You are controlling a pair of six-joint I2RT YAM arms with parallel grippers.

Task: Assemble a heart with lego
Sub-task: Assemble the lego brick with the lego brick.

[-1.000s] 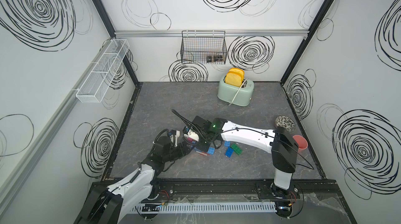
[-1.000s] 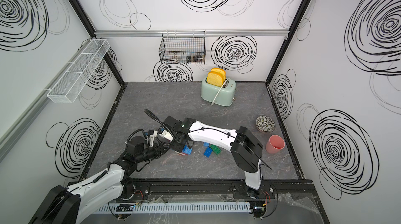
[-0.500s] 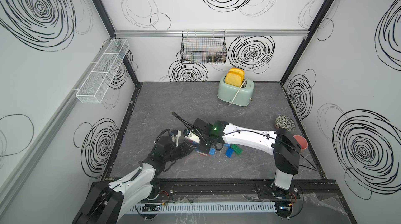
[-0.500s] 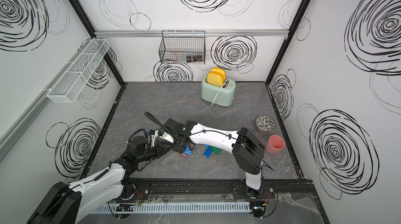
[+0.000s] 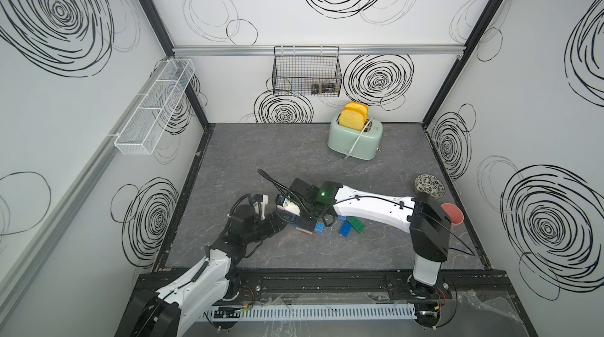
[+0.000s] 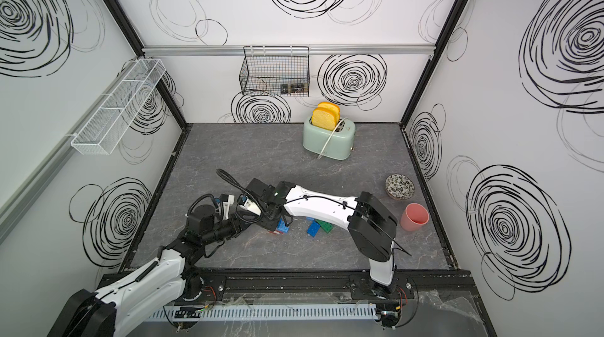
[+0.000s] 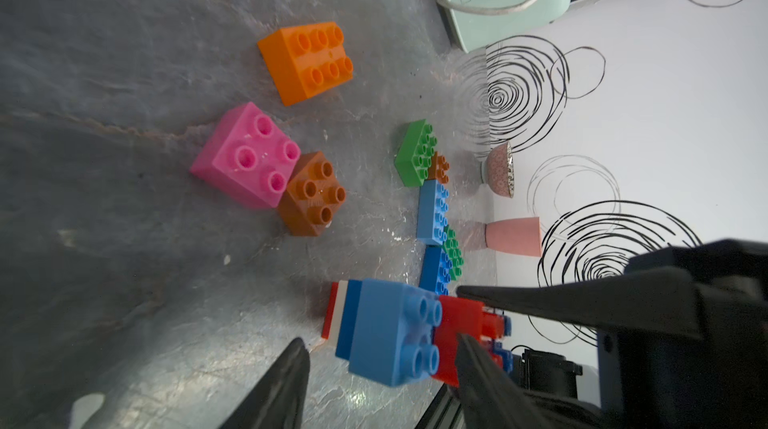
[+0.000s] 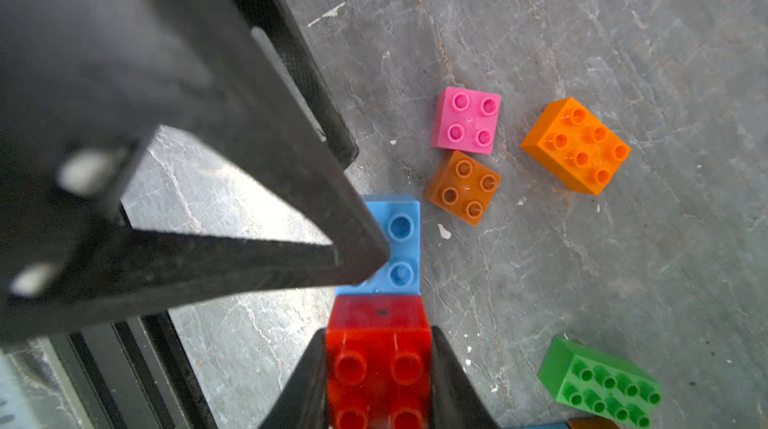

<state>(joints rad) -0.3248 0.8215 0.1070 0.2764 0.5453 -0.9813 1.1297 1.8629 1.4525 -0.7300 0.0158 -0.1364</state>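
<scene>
Right claw [image 8: 378, 333] barely shifted, red brick [image 8: 376, 373] clamped between its jaws

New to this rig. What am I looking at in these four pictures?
Two robot arms share a grey table. Two pictures look down from overhead, nearly alike; the other two come from a camera on each wrist. The right claw is shut on a red brick, right beside a blue brick. The left claw stands open astride that blue brick. Loose nearby lie a pink brick, a brown brick, an orange brick and a green brick. Farther off stand a toaster, a patterned bowl and a pink cup.
</scene>
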